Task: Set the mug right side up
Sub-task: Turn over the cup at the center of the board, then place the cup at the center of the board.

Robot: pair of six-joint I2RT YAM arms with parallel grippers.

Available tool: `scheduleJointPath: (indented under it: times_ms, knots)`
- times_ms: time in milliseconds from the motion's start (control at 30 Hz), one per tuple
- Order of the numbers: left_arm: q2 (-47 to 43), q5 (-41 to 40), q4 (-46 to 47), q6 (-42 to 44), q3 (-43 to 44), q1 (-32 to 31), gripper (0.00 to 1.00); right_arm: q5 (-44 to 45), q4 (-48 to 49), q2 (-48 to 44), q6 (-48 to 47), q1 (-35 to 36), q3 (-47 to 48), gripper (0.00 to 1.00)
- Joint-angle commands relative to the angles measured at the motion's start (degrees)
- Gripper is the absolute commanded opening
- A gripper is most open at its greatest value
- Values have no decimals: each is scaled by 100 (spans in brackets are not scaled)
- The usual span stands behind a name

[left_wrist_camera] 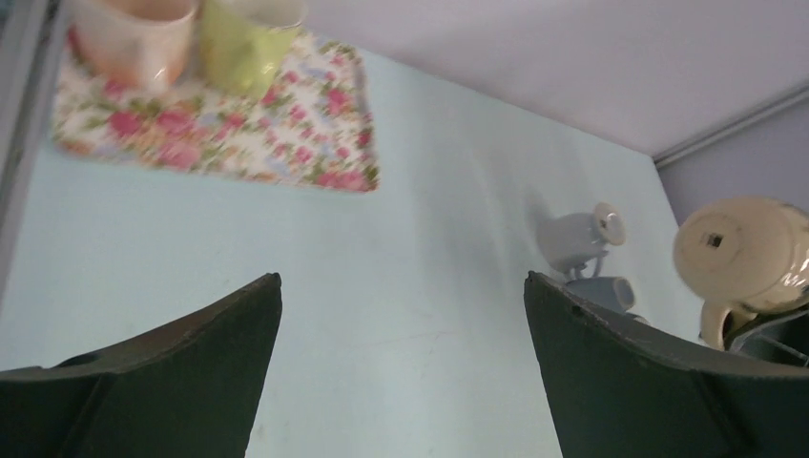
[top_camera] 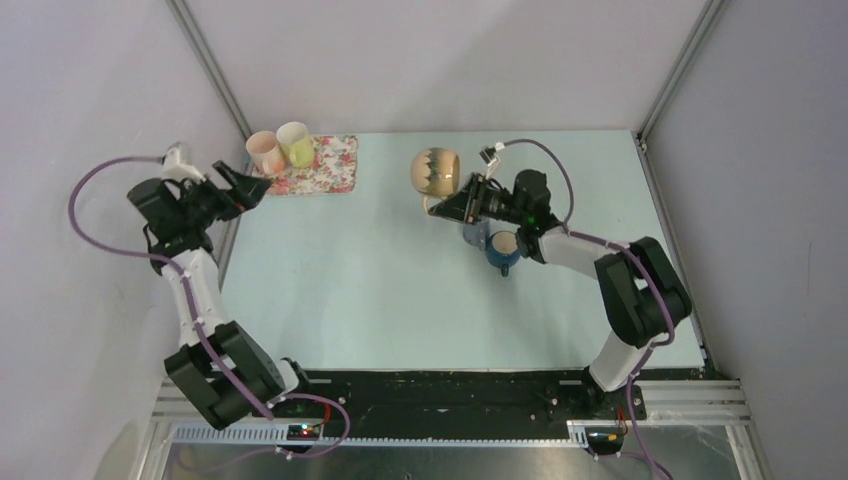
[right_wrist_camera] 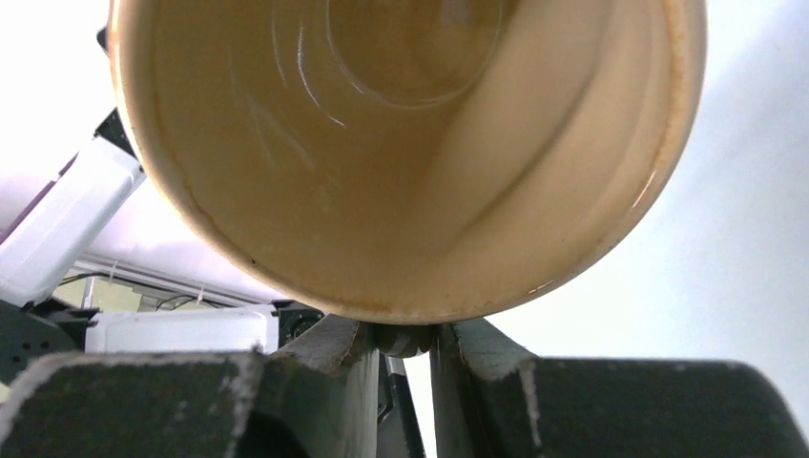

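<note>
— Where is the mug [top_camera: 436,172]?
— Held above the table [top_camera: 350,290] near the far edge, right of the middle. It is on its side, handle pinched in the right jaws.
— And the left jaws?
— Spread wide, holding nothing, by the far left corner.

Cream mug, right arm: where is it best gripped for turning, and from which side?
By its handle, from the handle's side, as the right gripper holds it: the round body of the cream mug looks too wide for the fingers, while the handle juts out as a thin loop.
</note>
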Motion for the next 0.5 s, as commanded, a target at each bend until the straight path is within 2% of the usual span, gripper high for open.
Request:
scheduleJointPath:
  times_ms: [0,67,233,333,467]
  knots:
    - [-258,544,-118,493,-526,742,100,-423,-749,339,-647,124,1370,0]
    - [-219,640,-138,547,-670,1030,100,-386,-1547,543,-1135,171,1935,0]
    - [-193,531,-279,545,-650,1110,100,-36,-2864,863,-2414,278,2854,0]
    - [-225,532,-279,321,-609,1099,100,543,-3940,1011,-3371,460,3379,0]
    - [-480,498,-287,311,-702,1067,100,1442,-4654,1160,-3930,702,3708,0]
